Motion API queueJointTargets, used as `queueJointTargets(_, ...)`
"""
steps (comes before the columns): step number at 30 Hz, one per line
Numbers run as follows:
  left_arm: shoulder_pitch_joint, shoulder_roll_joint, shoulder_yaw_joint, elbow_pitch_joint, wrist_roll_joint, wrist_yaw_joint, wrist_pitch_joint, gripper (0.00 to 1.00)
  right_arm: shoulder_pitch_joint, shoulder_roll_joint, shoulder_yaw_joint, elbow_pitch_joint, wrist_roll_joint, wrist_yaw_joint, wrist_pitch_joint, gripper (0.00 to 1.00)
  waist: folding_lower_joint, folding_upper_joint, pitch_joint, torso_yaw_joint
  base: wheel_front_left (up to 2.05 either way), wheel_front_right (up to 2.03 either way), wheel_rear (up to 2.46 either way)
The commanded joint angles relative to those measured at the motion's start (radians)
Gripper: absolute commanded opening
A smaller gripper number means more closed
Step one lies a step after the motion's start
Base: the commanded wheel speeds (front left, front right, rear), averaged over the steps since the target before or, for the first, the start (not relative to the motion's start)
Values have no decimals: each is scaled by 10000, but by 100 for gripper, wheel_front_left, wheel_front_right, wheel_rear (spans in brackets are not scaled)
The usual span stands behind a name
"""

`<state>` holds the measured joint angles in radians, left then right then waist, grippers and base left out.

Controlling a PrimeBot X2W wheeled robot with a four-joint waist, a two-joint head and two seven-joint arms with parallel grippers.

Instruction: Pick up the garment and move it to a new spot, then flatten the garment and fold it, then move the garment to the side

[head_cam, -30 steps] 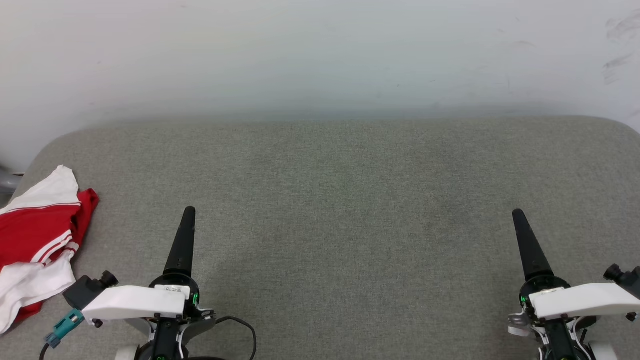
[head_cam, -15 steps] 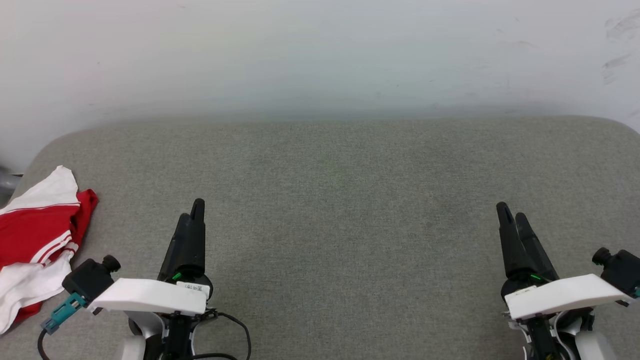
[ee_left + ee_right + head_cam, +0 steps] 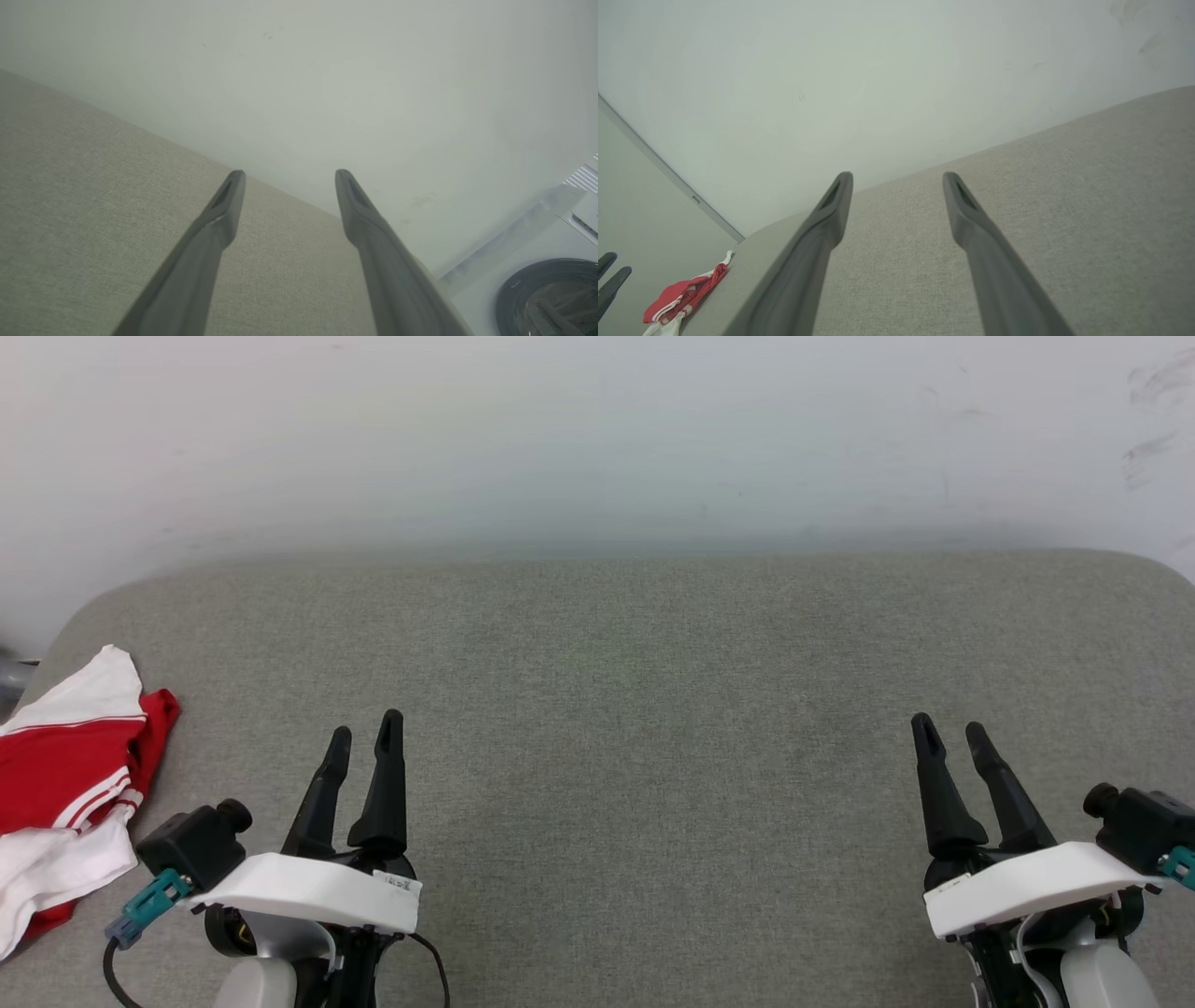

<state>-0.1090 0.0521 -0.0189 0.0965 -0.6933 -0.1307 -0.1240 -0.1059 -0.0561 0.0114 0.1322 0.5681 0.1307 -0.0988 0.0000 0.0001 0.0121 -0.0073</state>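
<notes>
**Left tool [image 3: 366, 725] and right tool [image 3: 948, 723] open and empty; garment [image 3: 56, 775] crumpled at the left end of the desk [image 3: 653, 691].**
Each tool is positioned over the grey fabric-covered desk with its two dark fingers parted, nothing between them, pointing toward the pale wall [image 3: 597, 429]. The garment, red with white sleeves and red-and-white striped trim, lies bunched on the desk's left end and runs partly past the head view's left edge. It is near the left tool but not touching it, and well apart from the right tool.
</notes>
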Motion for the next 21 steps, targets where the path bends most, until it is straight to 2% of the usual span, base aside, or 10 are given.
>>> queueJointTargets(1,-196,82,-3,-109,440,0,-110,100,-303,-86,-15,-112,-397,0,8,100,0,-1,9,-2,0,0,0)
queueJointTargets(14,-113,205,126,106,2550,33,-445,100,-275,-88,-213,-194,-2329,0,145,100,0,-1,38,-20,0,0,0)
queueJointTargets(21,-96,255,123,305,3272,53,-594,100,-224,-7,-494,-265,-3050,0,210,100,0,-1,57,-25,0,0,0)
